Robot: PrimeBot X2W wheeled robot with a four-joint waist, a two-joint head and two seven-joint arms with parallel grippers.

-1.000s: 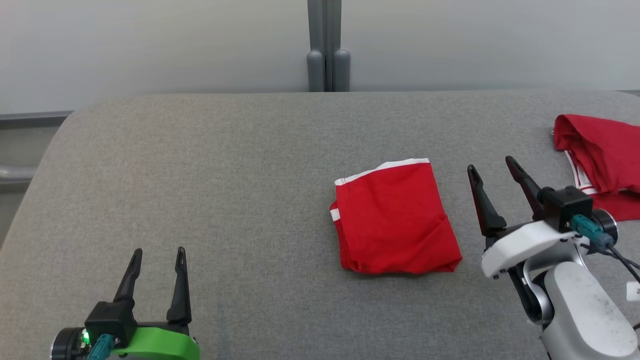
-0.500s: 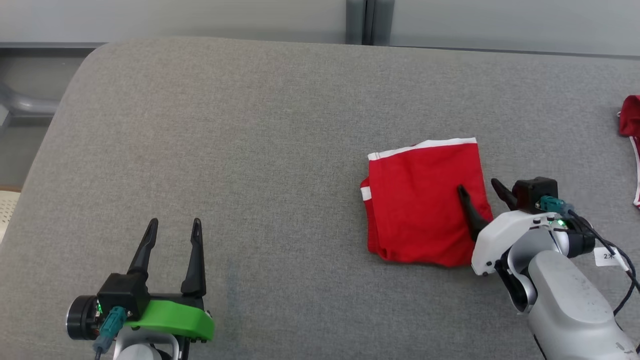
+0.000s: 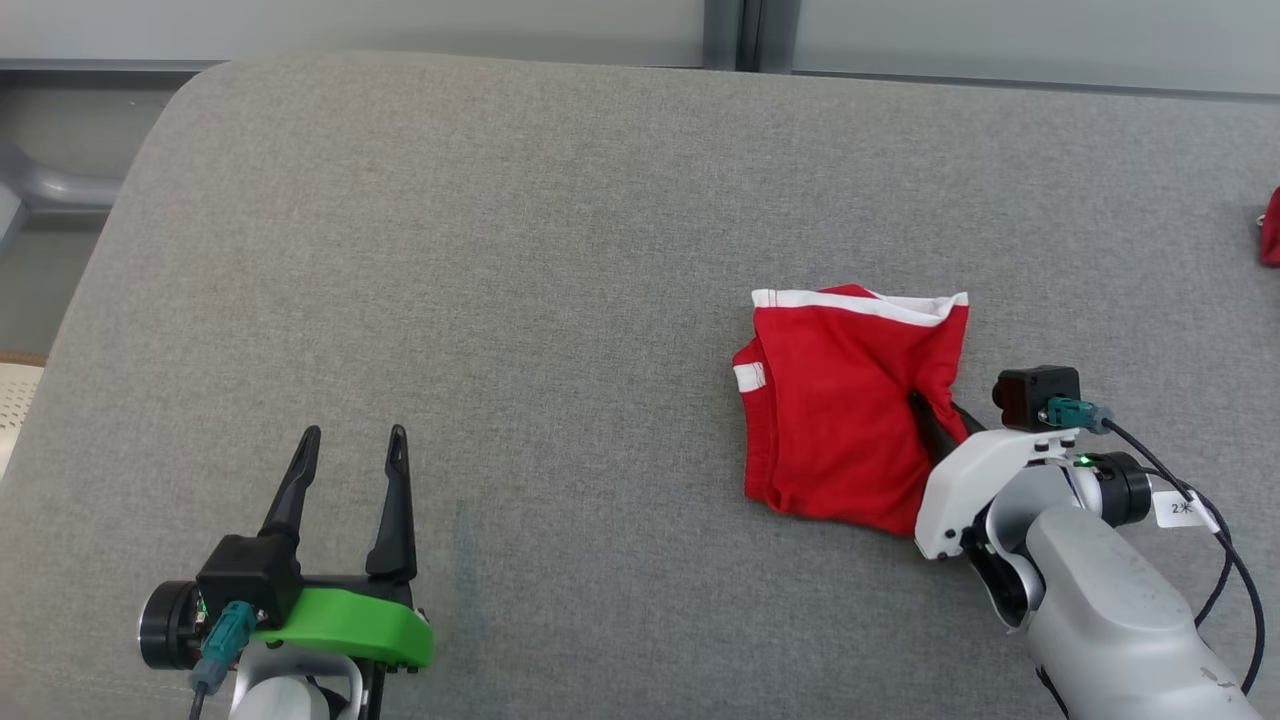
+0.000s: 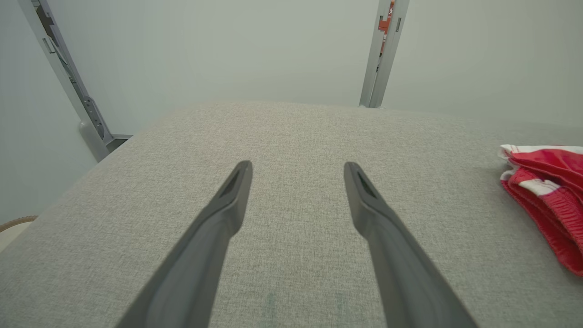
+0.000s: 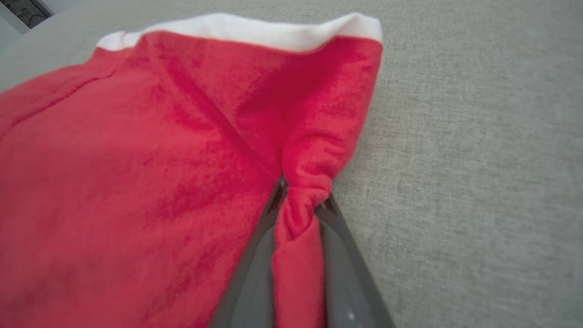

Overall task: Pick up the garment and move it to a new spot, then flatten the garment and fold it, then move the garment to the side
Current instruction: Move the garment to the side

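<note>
Pinching tight, the right pincer grips a bunched fold at the right edge of the red garment, which lies rumpled on the grey bench, right of centre. Well apart, near left, the left pincer hangs spread wide.

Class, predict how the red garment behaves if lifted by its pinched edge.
Probably floppy: the red garment bunches where the right end effector pinches it. Its layers would likely sag apart; their edges lie loose. Likely light: thin cloth.
</note>
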